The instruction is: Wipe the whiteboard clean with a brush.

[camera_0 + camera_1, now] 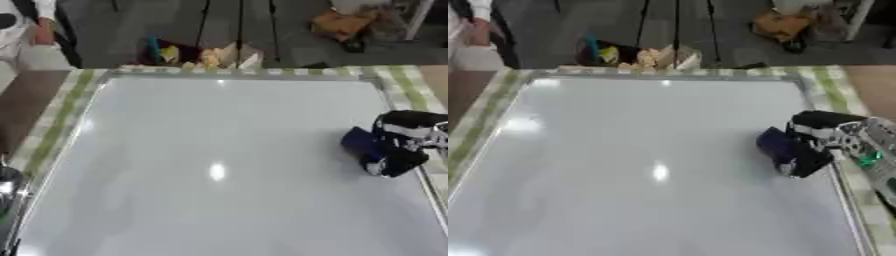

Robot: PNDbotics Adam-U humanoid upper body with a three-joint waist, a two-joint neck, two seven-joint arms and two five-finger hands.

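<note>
A large white whiteboard with a silver frame (649,165) fills most of the frame, lying on a green-and-white checked cloth (829,85). At the right edge, mid-height, the black right hand (820,137) has its fingers curled around a dark blue block-shaped brush (775,145), pressed on the board.

The whiteboard (219,165) is a pale grey-white with bright glare spots, framed by a silver edge. Under it lies a cloth (61,120) striped in green and cream. The brush (778,145) is dark blue. The right hand (824,142) is black with silver-grey parts and a small green spot at the wrist.
</note>
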